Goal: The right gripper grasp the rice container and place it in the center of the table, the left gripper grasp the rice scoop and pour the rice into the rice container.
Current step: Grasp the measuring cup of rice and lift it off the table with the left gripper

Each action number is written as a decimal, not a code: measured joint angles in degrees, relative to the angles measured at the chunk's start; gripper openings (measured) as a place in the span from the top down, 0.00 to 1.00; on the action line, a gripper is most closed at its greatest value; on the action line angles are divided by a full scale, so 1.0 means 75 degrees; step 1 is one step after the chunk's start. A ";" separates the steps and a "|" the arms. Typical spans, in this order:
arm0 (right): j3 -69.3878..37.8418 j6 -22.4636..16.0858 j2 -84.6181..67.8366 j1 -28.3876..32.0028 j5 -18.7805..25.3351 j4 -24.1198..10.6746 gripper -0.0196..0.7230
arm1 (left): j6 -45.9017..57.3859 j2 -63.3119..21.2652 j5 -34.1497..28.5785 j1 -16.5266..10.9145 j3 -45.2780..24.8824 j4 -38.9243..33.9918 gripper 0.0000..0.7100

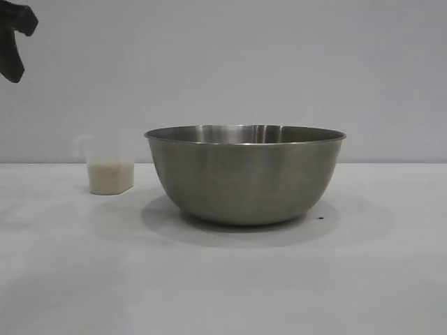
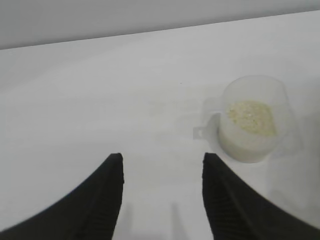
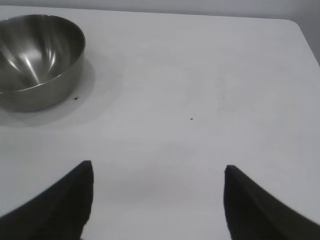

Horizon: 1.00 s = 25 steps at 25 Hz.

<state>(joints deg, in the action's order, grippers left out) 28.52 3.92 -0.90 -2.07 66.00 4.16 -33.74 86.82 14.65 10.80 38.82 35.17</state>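
Observation:
The rice container point(image 1: 244, 174), a wide steel bowl, stands near the middle of the white table point(image 1: 223, 279); its inside point(image 3: 35, 55) looks bare in the right wrist view. To its left stands the rice scoop point(image 1: 110, 166), a small translucent cup holding rice point(image 2: 251, 116), its handle point(image 2: 205, 127) pointing sideways. My left gripper point(image 2: 162, 157) hovers open above the table, apart from the scoop, nothing between its fingers; part of it shows at the exterior view's top-left corner point(image 1: 14, 42). My right gripper point(image 3: 157, 167) is open over bare table, well away from the bowl.
A tiny dark speck point(image 1: 320, 217) lies by the bowl's base. A plain grey wall point(image 1: 279, 63) stands behind the table. The table's far edge and rounded corner point(image 3: 295, 25) show in the right wrist view.

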 joint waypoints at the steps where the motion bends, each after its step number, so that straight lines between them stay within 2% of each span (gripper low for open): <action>1: 0.0000 0.0000 0.0000 0.0000 0.0000 0.0000 0.33 | 0.0432 0.0000 0.0111 0.0000 -0.0126 -0.0349 0.49; 4: 0.0000 0.0000 0.0000 0.0000 0.0000 0.0000 0.33 | 0.1094 0.0000 0.0375 0.0006 -0.0248 -0.1017 0.49; 10: 0.0000 0.0000 0.0000 0.0000 0.0000 0.0013 0.33 | 0.1513 0.0096 0.0561 0.0037 -0.0265 -0.1292 0.49; 12: 0.0000 0.0000 0.0000 0.0000 0.0000 0.0013 0.33 | 0.1995 0.0222 0.0561 0.0037 -0.0265 -0.1691 0.49; 14: 0.0000 0.0000 0.0000 0.0000 0.0000 0.0016 0.33 | 0.2700 0.0307 0.0679 0.0055 -0.0284 -0.2537 0.49; 18: 0.0000 0.0000 0.0000 0.0000 0.0000 0.0016 0.33 | 0.4121 0.0452 0.1573 0.0060 -0.0594 -0.4007 0.49; 25: 0.0000 0.0000 0.0000 0.0000 0.0000 0.0029 0.33 | 0.4671 0.1164 0.2633 0.0060 -0.0730 -0.4613 0.49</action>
<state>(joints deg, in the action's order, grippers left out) 28.52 3.92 -0.90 -2.07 66.00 4.38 1.29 95.56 34.40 11.25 33.34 0.57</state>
